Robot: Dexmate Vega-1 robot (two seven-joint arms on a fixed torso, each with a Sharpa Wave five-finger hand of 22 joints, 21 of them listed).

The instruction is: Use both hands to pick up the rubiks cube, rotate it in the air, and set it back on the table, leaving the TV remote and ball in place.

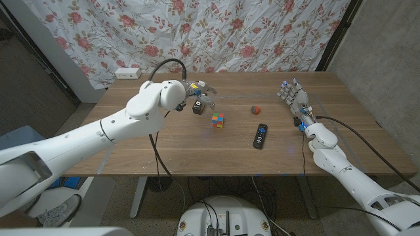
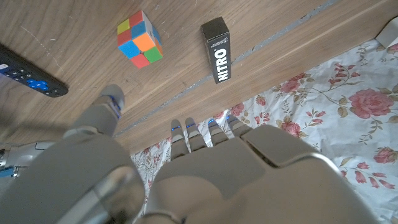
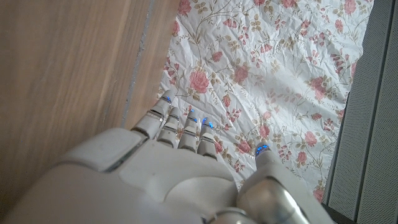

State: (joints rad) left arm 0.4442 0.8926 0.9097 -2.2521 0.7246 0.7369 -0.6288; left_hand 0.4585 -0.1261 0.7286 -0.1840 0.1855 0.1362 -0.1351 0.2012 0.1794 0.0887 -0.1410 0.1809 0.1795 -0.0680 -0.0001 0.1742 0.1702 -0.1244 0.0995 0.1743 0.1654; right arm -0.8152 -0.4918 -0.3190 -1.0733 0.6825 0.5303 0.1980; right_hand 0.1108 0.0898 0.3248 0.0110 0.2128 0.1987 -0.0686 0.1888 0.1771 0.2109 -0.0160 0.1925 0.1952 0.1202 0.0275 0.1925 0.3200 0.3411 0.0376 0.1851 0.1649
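While the left hand (image 1: 199, 92) hangs over the far middle of the wooden worktop (image 1: 164, 144) with smooth grey fingers (image 2: 186, 134) apart and holding nothing, the right hand (image 1: 293, 95) stands at the right side, fingers also spread and empty. Near the left hand stand one small black box (image 2: 217, 50) printed NITRO and, just in front of it, one rubiks cube (image 1: 217, 120) of glossy coloured squares, resting untouched on the wood. Further right lie one small red ball (image 1: 256, 109) and one slim black TV remote (image 1: 260, 136), whose end is cut off in the left wrist view; a flowered cloth (image 1: 216, 33) hangs behind.
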